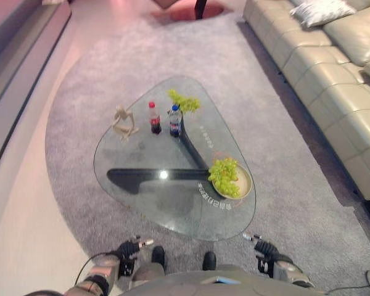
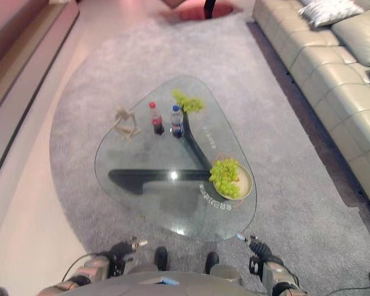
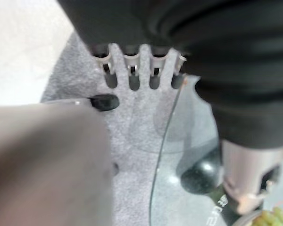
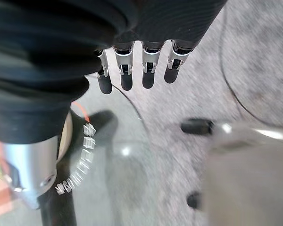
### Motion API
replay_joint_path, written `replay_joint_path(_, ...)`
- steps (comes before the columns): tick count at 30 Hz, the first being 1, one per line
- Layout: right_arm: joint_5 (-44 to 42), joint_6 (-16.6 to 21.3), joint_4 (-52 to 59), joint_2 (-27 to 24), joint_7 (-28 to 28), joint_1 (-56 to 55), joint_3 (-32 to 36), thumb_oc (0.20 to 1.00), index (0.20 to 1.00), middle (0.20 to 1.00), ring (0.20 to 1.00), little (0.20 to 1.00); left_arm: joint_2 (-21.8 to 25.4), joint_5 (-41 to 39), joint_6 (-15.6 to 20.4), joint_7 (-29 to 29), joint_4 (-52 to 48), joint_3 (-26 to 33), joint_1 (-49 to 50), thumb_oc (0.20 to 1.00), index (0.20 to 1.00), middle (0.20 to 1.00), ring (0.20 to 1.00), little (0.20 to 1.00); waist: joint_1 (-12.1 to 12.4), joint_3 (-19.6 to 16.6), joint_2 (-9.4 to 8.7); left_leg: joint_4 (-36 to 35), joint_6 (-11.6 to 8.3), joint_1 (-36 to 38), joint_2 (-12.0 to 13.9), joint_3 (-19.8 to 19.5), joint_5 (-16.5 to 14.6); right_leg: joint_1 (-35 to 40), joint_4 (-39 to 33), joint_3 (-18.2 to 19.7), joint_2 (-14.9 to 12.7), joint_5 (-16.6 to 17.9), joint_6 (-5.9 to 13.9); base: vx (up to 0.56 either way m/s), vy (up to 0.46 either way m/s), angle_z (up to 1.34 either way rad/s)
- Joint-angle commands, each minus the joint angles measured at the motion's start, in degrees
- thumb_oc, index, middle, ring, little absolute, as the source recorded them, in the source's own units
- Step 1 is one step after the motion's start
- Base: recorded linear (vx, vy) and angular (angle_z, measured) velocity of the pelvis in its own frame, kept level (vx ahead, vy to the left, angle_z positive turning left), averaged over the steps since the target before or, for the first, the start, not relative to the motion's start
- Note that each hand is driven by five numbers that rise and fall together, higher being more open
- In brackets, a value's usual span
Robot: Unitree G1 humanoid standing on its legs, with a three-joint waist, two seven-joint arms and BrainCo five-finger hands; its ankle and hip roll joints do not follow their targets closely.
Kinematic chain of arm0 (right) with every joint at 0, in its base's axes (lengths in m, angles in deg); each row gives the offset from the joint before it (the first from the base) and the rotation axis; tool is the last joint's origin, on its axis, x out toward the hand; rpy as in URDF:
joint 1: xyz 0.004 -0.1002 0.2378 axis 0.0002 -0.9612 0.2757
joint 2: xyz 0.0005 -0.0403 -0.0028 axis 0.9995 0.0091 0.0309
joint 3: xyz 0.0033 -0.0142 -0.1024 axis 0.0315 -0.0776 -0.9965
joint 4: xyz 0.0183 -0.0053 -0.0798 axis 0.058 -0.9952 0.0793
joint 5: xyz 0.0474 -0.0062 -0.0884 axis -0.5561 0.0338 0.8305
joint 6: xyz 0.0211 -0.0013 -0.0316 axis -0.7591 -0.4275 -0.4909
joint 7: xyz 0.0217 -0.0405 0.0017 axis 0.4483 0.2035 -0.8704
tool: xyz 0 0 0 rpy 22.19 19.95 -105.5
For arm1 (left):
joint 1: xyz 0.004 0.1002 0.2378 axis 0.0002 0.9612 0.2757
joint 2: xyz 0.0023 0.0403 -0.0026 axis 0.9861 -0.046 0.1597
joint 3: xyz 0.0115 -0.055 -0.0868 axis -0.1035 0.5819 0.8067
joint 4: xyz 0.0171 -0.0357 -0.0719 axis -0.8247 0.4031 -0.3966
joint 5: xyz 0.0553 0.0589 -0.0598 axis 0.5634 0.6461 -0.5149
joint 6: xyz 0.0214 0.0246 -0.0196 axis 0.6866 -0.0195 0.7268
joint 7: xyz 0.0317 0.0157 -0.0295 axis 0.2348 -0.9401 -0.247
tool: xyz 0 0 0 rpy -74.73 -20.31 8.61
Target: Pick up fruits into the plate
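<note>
1. Left hand point(image 1: 128, 249): held low, off the near edge of the glass table point(image 1: 142, 203), over the grey rug point(image 1: 80, 111). Its fingers point(image 3: 131, 81) are straight and spread, gripping nothing, with the thumb set apart from them (left wrist view).

2. Right hand point(image 1: 263, 248): likewise low, beyond the table's near right edge and over the rug. Its fingers point(image 4: 148, 75) hang straight and apart, holding nothing (right wrist view).

3. Plate point(image 1: 245, 184): a pale round dish at the table's near right corner, close to the rim.

4. Near bunch of green grapes point(image 1: 225, 176): lying in the plate and covering most of it.

5. Far bunch of green grapes point(image 1: 184, 102): resting on the bare glass at the table's far edge, well apart from the plate.

6. Two bottles: one dark with a red cap point(image 1: 154, 118), one with a blue cap point(image 1: 175, 120). They stand upright side by side, just on the near side of the far bunch.

7. Small pale figurine point(image 1: 124, 122): standing toward the table's far left edge, beside the bottles.

8. Cream sofa point(image 1: 333, 74): running along the right of the rug, with a cushion point(image 1: 322, 11) at its far end.
</note>
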Motion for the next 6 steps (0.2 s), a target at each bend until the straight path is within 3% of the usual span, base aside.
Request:
replay_joint_path(1, 3.28, -1.69, -3.73, 0.12, -3.39, 1.38, -0.67, 1.0, 1.0, 1.0, 1.0, 1.0, -1.61, 1.66, -2.03, 1.45, 4.18, 1.5, -1.26, 1.0, 1.0, 1.0, 1.0, 1.0, 0.44, -0.04, 1.61, 1.23, 2.46, 3.76, -2.34, 4.76, -10.0, -1.43, 4.54, 2.49, -0.99, -3.83, 1.95, 0.03, 0.087, -0.16)
replay_joint_path(6, 3.98, -4.64, -6.08, 0.38, -4.28, 0.42, -0.22, 1.0, 1.0, 1.0, 1.0, 1.0, -2.62, 0.86, -4.96, 1.08, 4.62, 1.66, 0.11, 1.0, 1.0, 1.0, 1.0, 1.0, 0.0, -1.08, 2.39, 0.75, 2.75, 5.29, -2.46, 5.35, -10.54, 0.11, 3.5, 2.94, -0.96, -3.78, 1.96, 0.03, 0.052, -0.14)
